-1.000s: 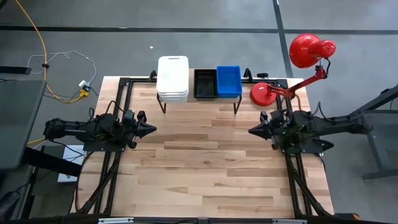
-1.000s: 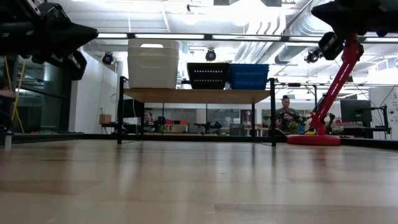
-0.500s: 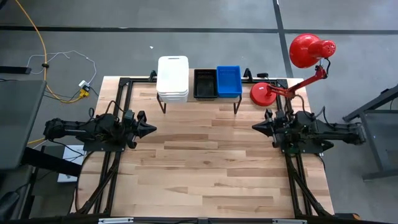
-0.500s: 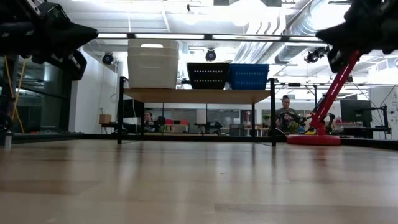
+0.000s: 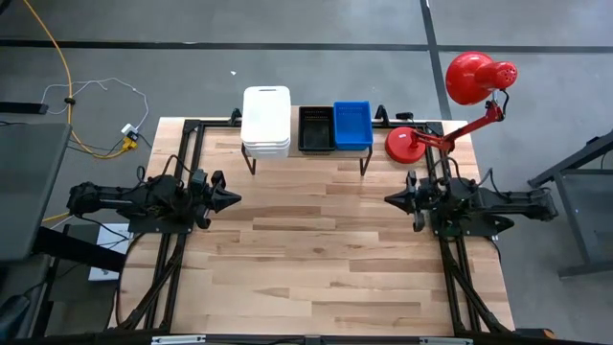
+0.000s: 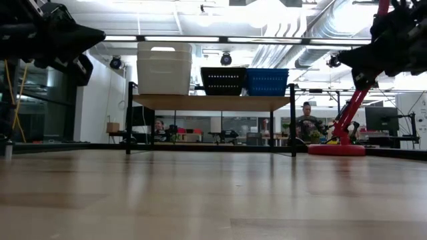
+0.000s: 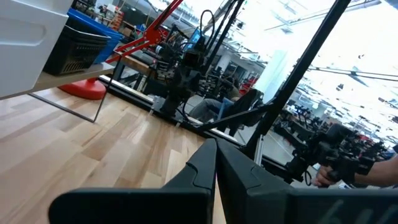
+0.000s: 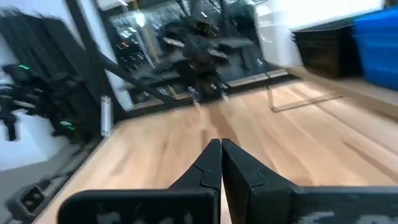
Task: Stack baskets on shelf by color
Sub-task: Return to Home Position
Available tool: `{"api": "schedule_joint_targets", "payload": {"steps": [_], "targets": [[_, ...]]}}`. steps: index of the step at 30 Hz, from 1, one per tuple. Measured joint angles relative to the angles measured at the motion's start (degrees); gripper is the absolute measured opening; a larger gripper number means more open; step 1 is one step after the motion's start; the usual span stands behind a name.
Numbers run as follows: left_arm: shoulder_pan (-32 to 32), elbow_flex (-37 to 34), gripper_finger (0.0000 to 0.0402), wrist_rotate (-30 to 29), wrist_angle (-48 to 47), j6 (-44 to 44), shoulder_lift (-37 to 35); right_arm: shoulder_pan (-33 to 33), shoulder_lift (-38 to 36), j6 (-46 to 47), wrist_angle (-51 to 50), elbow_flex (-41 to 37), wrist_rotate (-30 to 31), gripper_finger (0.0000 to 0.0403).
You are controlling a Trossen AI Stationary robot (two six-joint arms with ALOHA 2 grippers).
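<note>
The baskets stand in a row on the shelf (image 5: pixel 306 156) at the table's far edge: a stack of white ones (image 5: pixel 266 121) at its left end, a black one (image 5: pixel 316 128) in the middle, a bright blue one (image 5: pixel 352 126) at the right. In the low view the white stack (image 6: pixel 164 68), the black basket (image 6: pixel 223 81) and the blue basket (image 6: pixel 267 81) rest by their bottoms on the plank. My left gripper (image 5: pixel 236 199) is shut and level near the table's left edge. My right gripper (image 5: pixel 387 201) is shut and level near the right edge. Neither holds anything.
A red desk lamp (image 5: pixel 465 96) stands on its round base (image 5: pixel 404 145) at the far right corner, just beyond my right arm. The bare wooden tabletop (image 5: pixel 316 259) stretches between the two arms and toward the near edge. People sit in the room behind the table.
My right gripper has sunk from high above the table and rolled a little about its own line; it stays shut. My left arm has kept still. The baskets have not moved.
</note>
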Motion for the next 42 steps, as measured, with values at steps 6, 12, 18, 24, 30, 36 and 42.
{"api": "schedule_joint_targets", "payload": {"steps": [6,12,18,24,30,36,42], "targets": [[0.0,0.0,0.0000,0.0,0.0,-0.1,0.0,-0.2,0.4,-2.7,1.6,-0.5,1.8,0.0000],[0.0,0.0,0.0000,0.0,0.0,0.0,0.0,-0.2,0.5,-8.5,1.6,-0.5,1.8,0.0000],[0.0,0.0,0.0000,0.0,0.0,-0.1,0.0,-0.2,0.5,-8.6,1.6,-0.5,1.8,0.0000],[0.0,0.0,0.0000,0.0,0.0,0.0,0.0,-0.2,0.5,-8.6,1.6,-0.5,1.8,0.0000],[0.0,0.0,0.0000,0.0,-1.2,-0.1,-4.1,-0.2,-0.7,-8.6,1.8,-0.5,1.8,0.0000],[0.0,0.0,0.0000,-0.4,1.0,0.0,-3.9,-0.2,0.3,-8.6,1.7,-0.5,2.4,0.0000],[0.0,0.0,0.0000,-1.3,0.6,-0.1,-2.5,-0.2,0.4,-8.6,1.7,-0.5,2.4,0.0000]]}}
